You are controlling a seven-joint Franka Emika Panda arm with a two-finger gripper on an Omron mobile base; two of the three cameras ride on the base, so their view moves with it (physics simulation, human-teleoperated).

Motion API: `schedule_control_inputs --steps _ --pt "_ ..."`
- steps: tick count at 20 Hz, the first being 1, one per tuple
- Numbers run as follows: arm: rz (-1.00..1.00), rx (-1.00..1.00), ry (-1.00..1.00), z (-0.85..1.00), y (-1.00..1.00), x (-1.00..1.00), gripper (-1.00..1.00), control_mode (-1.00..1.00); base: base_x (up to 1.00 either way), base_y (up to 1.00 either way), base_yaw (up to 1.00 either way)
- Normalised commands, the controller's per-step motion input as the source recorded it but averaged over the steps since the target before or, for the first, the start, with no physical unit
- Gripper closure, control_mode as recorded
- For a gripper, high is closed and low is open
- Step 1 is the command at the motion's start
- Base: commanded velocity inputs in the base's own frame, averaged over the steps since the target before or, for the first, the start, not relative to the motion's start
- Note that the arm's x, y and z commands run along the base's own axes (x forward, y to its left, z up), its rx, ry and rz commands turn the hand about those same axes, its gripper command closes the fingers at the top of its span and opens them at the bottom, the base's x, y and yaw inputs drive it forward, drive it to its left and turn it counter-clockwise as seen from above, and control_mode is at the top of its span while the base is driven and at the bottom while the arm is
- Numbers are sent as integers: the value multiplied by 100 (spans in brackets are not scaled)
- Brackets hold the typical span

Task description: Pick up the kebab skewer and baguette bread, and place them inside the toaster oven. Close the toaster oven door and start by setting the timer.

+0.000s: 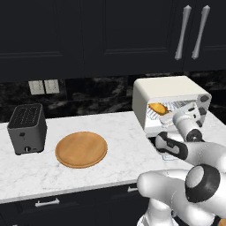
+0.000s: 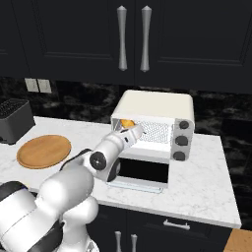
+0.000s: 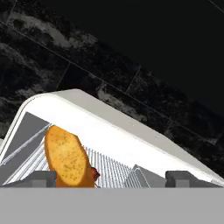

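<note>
Baguette bread (image 3: 65, 157): stubby golden-orange oval loaf with a speckled crust, lying on the wire rack (image 3: 109, 168) inside the toaster oven (image 1: 170, 90), toward its left side. A small dark red bit shows at the loaf's lower edge, too little to identify. Toaster oven door (image 2: 142, 172) hangs open, folded down. Gripper (image 3: 111, 179): jaws wide apart, holding nothing, at the oven's mouth.

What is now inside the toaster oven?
The baguette bread lies on the wire rack inside the toaster oven. A small red-brown bit peeks from behind it; the loaf covers the rest.
</note>
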Motion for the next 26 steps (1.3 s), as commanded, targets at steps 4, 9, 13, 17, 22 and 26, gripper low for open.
schedule_control_inputs --steps 4,9,13,17,22,26 --pt "1 23 22 27 -29 -100 -100 -100 0 0 0" --pt "3 29 56 6 -32 -100 -100 -100 0 0 0" --pt "0 31 72 46 -38 -61 -100 -100 0 0 0" --pt "0 27 69 -30 -39 -24 -100 -100 0 0 0" --pt "0 18 32 -100 -42 -24 -100 -100 0 0 0" --pt "0 39 -13 -100 -61 -14 -100 -100 0 0 0"
